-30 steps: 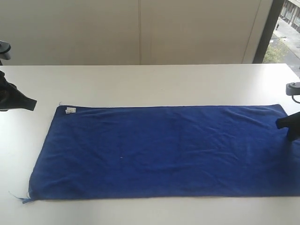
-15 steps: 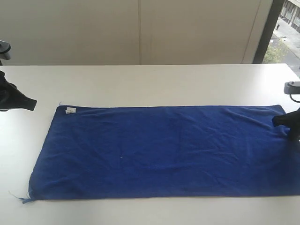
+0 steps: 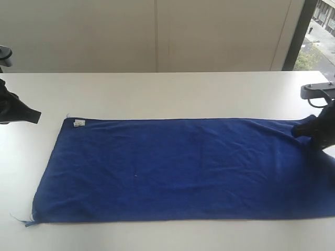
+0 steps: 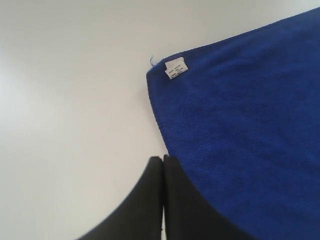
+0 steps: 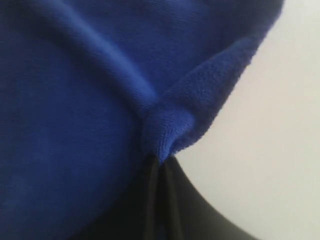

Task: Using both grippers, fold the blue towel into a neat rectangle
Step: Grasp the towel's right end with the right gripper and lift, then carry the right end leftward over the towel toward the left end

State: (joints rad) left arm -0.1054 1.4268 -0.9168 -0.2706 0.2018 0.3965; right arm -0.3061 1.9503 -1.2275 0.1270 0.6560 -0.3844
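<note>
Blue towel [image 3: 178, 167] lies spread flat, long side running across the white table [image 3: 167, 94], towards the front edge. A small white label [image 3: 79, 123] sits at its far-L corner. A loose thread [image 3: 17, 218] trails off the near-L corner.

R gripper [image 3: 299, 129] is at the far-R corner, fingers pressed together w/ a fold of towel [image 5: 75, 100] pinched btwn them. The wrist cam shows the hem puckered into a ridge right at the gripper [image 5: 161, 167], w/ bare table alongside. In the exterior view the arm's black body hides part of the towel's R end, and the cloth there is pulled into a slight peak.

L gripper [image 3: 32, 116] hangs over the table's L side, apart from the towel and approx level w/ the label corner. Its fingers are closed against each other w/ nothing held. In the wrist cam the gripper [image 4: 162, 160] sits just beside the towel's short edge. It touches neither cloth nor table.

Behind the table are pale wall panels [image 3: 157, 36]. A dark window frame [image 3: 296, 34] stands far R, w/ street visible outside.
</note>
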